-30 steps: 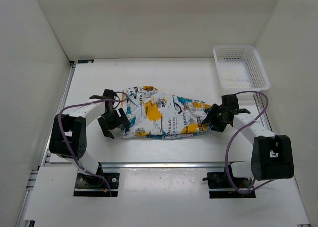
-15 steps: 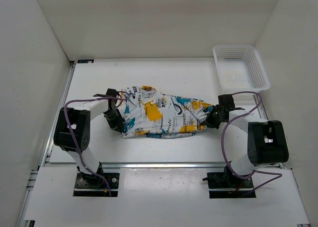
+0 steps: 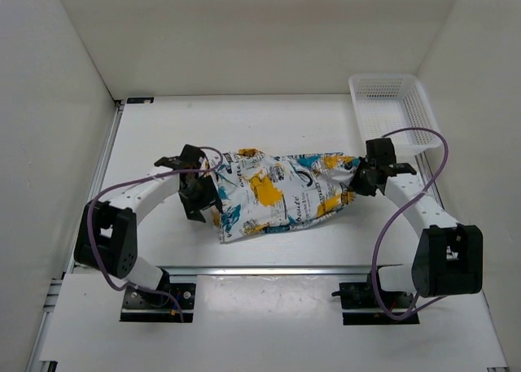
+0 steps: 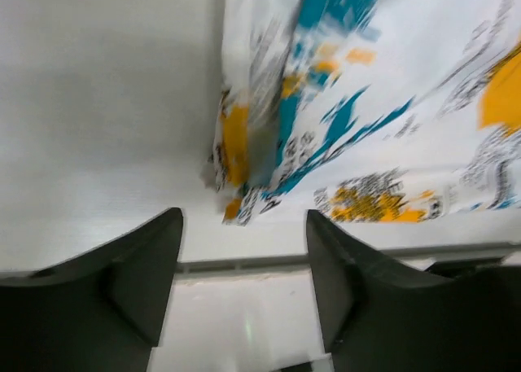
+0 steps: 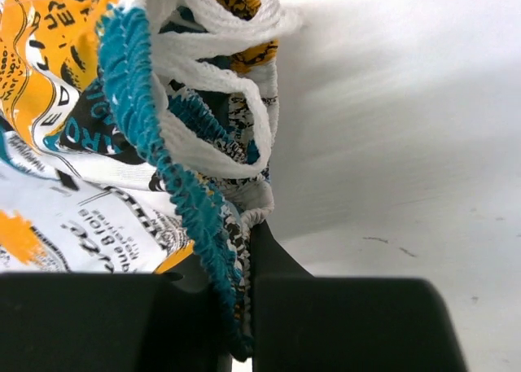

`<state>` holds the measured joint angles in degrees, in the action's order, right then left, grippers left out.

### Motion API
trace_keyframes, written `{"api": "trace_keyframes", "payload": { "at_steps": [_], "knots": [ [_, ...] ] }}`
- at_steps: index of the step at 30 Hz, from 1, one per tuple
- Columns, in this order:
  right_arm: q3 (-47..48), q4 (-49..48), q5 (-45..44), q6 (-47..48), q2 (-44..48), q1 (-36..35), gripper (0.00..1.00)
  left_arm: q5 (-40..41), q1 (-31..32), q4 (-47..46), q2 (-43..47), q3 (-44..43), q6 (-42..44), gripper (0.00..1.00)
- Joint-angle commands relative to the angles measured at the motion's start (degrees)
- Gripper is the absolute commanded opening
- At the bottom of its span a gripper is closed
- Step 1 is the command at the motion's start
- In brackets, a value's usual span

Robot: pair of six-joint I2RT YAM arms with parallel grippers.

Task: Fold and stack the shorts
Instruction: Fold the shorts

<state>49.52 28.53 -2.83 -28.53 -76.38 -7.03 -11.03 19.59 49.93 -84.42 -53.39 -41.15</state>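
Note:
The shorts, white with yellow-orange, teal and black print, lie stretched across the middle of the table. My right gripper is shut on their right end. In the right wrist view the teal-stitched edge of the shorts is pinched in that gripper. My left gripper sits at the shorts' left edge. In the left wrist view it stands open with only bare table between its fingers, and the shorts lie just beyond the tips.
A white mesh basket stands at the back right corner, close behind the right arm. White walls enclose the table on three sides. A metal rail runs along the table's front edge.
The right gripper has shut on the shorts' right end and pulled it back and to the right. The left gripper shut at the left edge, then opened and let go.

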Motion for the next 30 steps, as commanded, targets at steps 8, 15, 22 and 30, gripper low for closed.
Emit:
{"api": "trace_keyframes", "payload": {
  "at_steps": [8, 15, 22, 30],
  "knots": [
    [10.7, 6.4, -5.9, 4.0, 3.4, -6.1, 0.00, 7.5, -4.9, 0.3, -18.9, -16.6, 2.6, 0.10],
    [21.0, 10.4, -11.9, 4.0, 0.3, -19.7, 0.00, 7.5, -4.3, -0.5, -24.6, -19.4, 3.1, 0.10],
    [35.0, 15.1, -17.7, -0.5, -11.9, -37.6, 0.00, 6.4, -4.3, -1.1, -25.7, -19.9, 3.1, 0.10],
    [51.4, 17.5, -19.6, -1.7, -29.6, -49.7, 0.00, 5.8, -4.8, -1.6, -25.2, -18.8, 3.6, 0.10]
  ]
}}
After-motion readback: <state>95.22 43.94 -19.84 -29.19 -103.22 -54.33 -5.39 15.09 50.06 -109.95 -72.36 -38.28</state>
